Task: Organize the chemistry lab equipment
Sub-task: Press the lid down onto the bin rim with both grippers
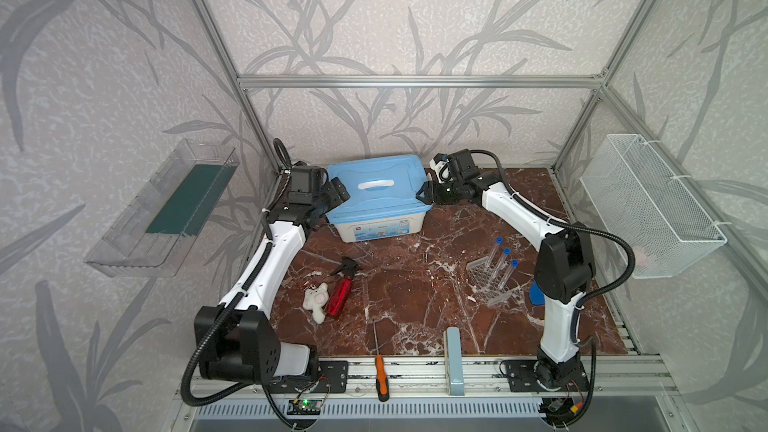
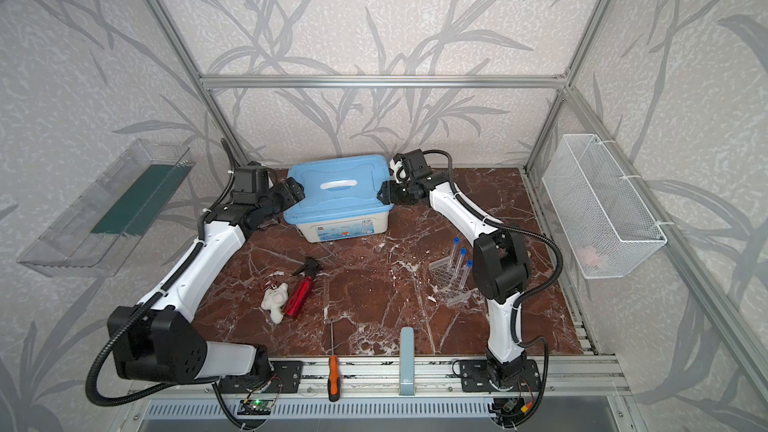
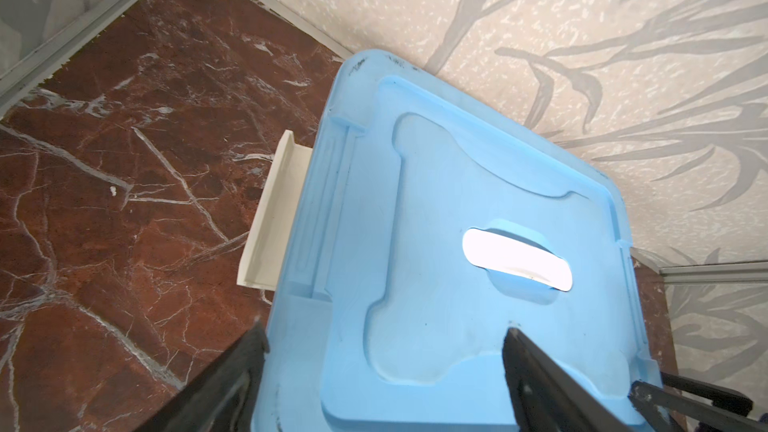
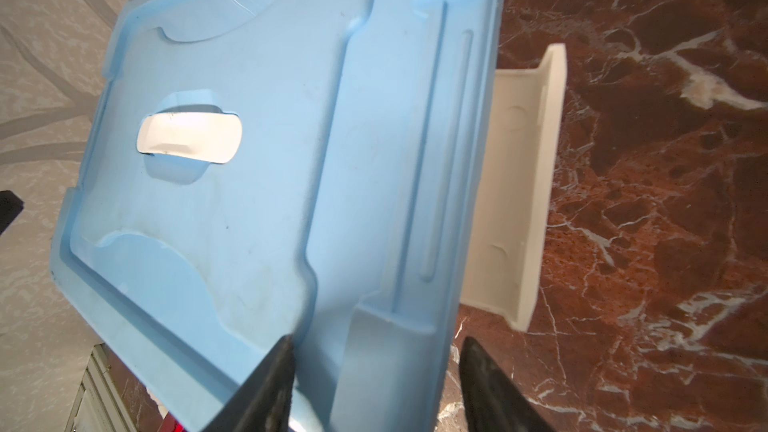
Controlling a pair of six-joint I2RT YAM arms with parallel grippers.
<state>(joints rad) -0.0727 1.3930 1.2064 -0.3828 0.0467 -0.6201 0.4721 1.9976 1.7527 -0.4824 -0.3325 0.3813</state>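
Tubes (image 1: 500,268) lean in the rack (image 1: 478,274) front right, just beside your right elbow (image 1: 565,263). Swing that elbow and you tip them.

At the back, both grippers sit at the lid (image 1: 376,191) of the box (image 1: 374,232).
- Left gripper (image 3: 384,330) is spread wide over one corner and grips nothing.
- Right gripper (image 4: 376,340) straddles the opposite edge, jaws apart, with no grip visible.
- Latches (image 3: 272,218) stick out and look released.

Lift unevenly and the lid jams or drags the box.

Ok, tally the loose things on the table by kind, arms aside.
blue-capped tubes: 3
clear tube rack: 1
blue-lidded box: 1
red spray bottle: 1
white plush toy: 1
orange-handled screwdriver: 1
grey-blue block: 1
blue thing, half hidden: 1
Total: 10
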